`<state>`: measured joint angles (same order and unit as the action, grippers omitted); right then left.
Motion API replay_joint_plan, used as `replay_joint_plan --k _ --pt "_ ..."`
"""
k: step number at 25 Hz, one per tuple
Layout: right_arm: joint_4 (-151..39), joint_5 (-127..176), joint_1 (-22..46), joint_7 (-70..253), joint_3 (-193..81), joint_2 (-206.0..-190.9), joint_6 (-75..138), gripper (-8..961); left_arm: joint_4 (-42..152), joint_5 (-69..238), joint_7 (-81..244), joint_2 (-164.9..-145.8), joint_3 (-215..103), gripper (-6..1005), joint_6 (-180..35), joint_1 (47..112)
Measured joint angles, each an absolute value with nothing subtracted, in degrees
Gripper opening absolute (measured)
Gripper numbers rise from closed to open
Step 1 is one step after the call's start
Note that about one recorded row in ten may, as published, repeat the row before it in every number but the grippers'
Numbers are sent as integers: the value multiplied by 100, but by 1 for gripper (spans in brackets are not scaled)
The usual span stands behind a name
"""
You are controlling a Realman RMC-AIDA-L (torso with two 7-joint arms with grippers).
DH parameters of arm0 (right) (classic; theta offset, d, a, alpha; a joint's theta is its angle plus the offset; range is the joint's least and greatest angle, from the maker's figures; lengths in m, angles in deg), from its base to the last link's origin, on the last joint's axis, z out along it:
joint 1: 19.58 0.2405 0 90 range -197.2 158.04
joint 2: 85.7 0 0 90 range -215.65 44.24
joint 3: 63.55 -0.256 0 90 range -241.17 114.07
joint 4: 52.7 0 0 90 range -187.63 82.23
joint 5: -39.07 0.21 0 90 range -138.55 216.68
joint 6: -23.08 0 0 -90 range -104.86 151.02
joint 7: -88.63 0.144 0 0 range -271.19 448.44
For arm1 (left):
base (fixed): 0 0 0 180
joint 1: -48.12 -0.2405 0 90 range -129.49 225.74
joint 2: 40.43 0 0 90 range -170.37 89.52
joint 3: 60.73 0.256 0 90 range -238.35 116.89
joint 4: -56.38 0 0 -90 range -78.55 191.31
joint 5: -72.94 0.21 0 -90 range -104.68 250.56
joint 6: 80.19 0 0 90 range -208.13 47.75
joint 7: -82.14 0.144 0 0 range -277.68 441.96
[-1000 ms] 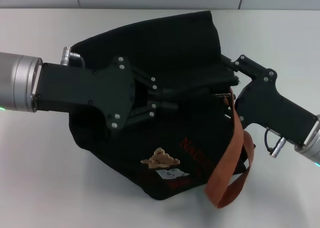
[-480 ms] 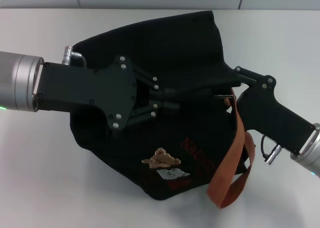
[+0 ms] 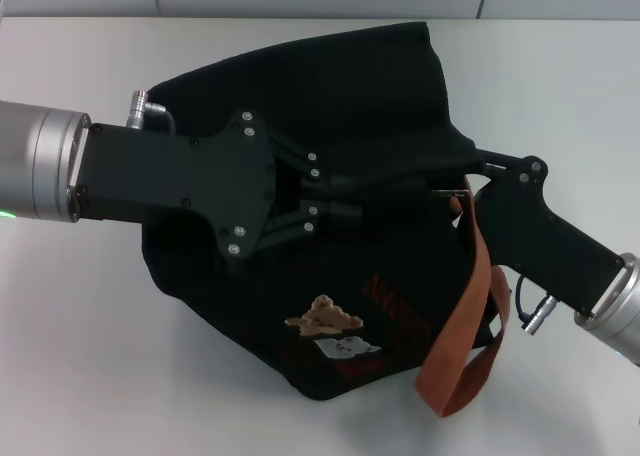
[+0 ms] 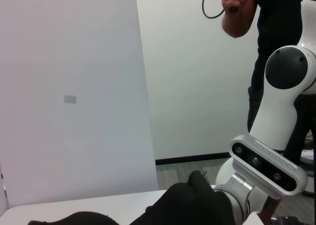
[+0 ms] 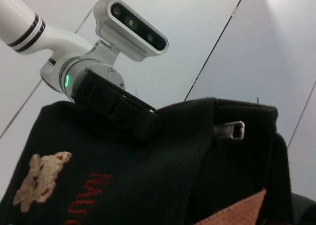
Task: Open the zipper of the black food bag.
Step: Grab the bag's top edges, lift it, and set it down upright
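Two claws on black food bag (image 3: 330, 226): my left claw (image 3: 345, 198) clamps fabric mid-bag. Silver pull tab (image 3: 450, 189) just beside my right claw (image 3: 478, 161), grip unreadable. Zipper (image 3: 400, 181) axis left-right; right nearer.

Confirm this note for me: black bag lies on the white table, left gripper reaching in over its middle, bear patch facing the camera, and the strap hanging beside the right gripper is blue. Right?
One detail is off. In the head view the strap beside the right gripper is orange-brown, not blue. The rest stands: the black bag lies on the white table, the left gripper reaches over its middle, and the bear patch faces the camera.
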<state>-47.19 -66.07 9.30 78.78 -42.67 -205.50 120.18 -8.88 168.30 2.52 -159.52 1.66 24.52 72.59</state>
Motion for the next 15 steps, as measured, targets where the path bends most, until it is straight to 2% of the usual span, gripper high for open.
replay_joint_plan --k 5,11,15 --pt "-4716 -6628 950 7877 -4224 -20550 12014 213 -858 16829 258 -15952 183 102 2409 7272" --pt "-4716 -6632 966 7877 -4219 -20550 11996 57 -856 16829 260 -15952 193 102 2403 7282" --pt "-4716 -6631 974 7875 -4219 -20550 11996 36 -856 16829 260 -15952 193 102 2404 7290"
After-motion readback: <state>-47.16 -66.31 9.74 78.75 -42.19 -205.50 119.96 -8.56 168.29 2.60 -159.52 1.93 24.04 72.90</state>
